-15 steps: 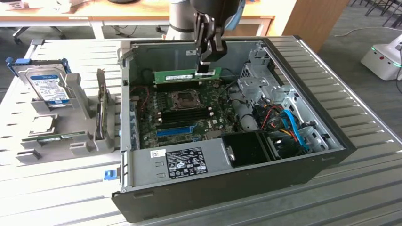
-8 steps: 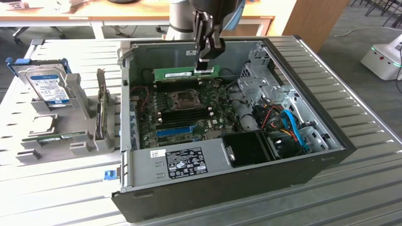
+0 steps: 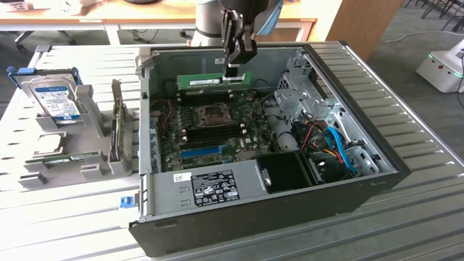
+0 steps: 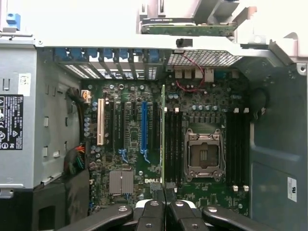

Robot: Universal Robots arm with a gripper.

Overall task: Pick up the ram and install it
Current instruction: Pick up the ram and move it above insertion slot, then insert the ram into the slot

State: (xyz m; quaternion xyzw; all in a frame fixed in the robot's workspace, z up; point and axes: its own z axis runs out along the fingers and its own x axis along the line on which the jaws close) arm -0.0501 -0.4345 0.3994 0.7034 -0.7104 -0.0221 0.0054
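Gripper [image 3: 233, 75] is clamped on the ram [image 3: 201, 81], near its end on the exterior view's right. Ram's held level and on edge, up above the motherboard [image 3: 217, 128] inside the open case [image 3: 362, 179], not seated in any slot yet.

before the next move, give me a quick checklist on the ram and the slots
1. Grip: gripper shut on the ram: ok.
2. Ram parallel to the black memory slots: ok.
3. Ram seated in a slot: not ok, it looks held above the motherboard.
4. Ram exactly over one slot: cannot tell.
5. Slots free of other sticks: ok, they look empty.
6. Slot latches open: cannot tell.
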